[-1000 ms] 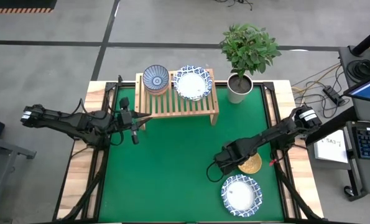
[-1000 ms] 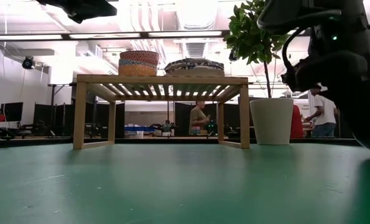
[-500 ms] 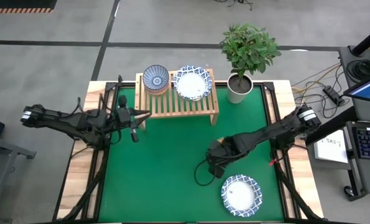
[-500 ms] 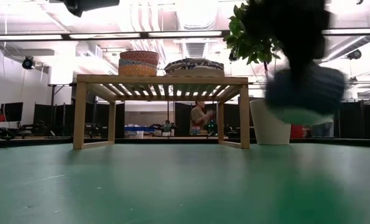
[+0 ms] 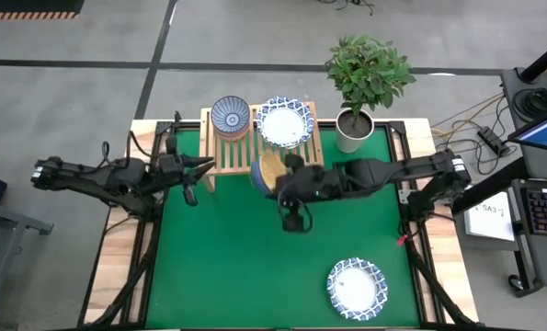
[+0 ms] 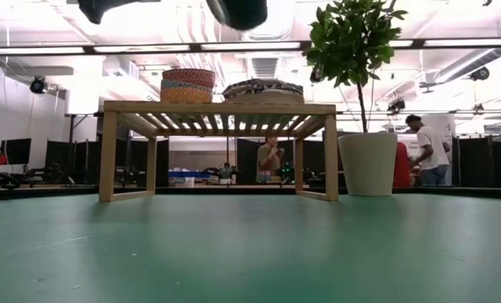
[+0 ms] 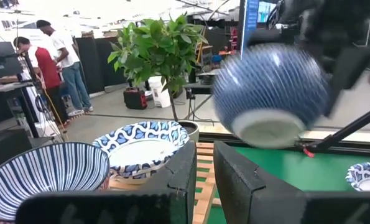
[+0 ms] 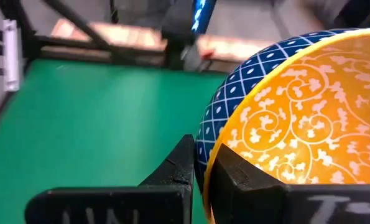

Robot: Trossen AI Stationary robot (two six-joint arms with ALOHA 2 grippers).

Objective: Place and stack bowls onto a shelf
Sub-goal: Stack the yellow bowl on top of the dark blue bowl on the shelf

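Plant pot [image 5: 354, 131] beside shelf [image 5: 301, 158]; right gripper [image 5: 275, 175] jaws clamped on yellow bowl [image 5: 269, 168], left jaws nearly together.

- A leafy green plant in a white round pot [image 5: 354, 130] stood at the far right corner of the green table mat [image 5: 245, 257].
- Beyond the mat, two people [image 6: 420, 151] stood in the room behind the pot.
- Cables [image 5: 471, 129] lay on the grey floor right of the pot.

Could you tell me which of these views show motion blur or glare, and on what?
Left wrist view: the carried yellow-lined bowl is smeared by motion, while the shelf bowls stay crisp. Right wrist view: that bowl's rim between the right gripper fingers is sharp, the background soft. Low view: bright ceiling lights glare.
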